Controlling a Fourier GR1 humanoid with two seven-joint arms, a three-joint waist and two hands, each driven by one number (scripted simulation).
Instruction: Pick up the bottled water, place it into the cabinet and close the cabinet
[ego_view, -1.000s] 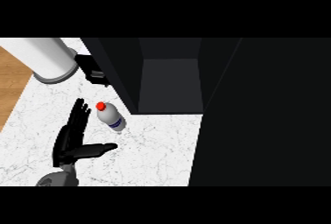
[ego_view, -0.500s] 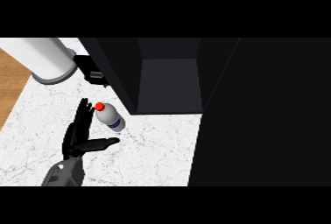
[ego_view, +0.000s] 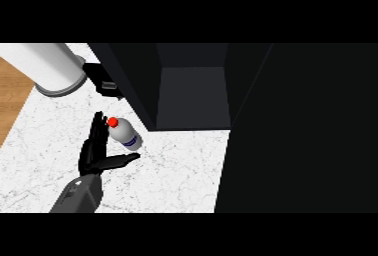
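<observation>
View from above onto a white marbled counter (ego_view: 171, 176). One hand shows: the robot's left hand (ego_view: 94, 152), black, on a grey forearm (ego_view: 75, 196) that comes in from the lower edge at the left. The hand is spread wide and holds nothing. Its fingers (ego_view: 97, 131) are straight and point away from the robot, and its thumb (ego_view: 122, 160) sticks out sideways to the right.

The bottled water (ego_view: 128, 136) stands upright on the counter in the angle between those fingers and the thumb, just right of the fingers and just beyond the thumb. It is a small pale bottle with a dark band round its lower body and a red cap (ego_view: 113, 121). The cap end sits close against the fingertips, and the bottle's base shows toward the lower right. Whether the fingers actually touch it cannot be told.

Beyond and to the right of the hand stands the cabinet (ego_view: 193, 97), dark, with its opening facing the counter and a grey inside. The bottle is outside it, near its lower left corner. A large black panel (ego_view: 303, 130) fills the far right.

Beyond the hand and to its left stands a white cylinder (ego_view: 48, 65) with a grey base, and beside that, a small black object (ego_view: 103, 82) against the cabinet's side. A strip of brown wood (ego_view: 10, 102) runs along the left edge, past the counter.
</observation>
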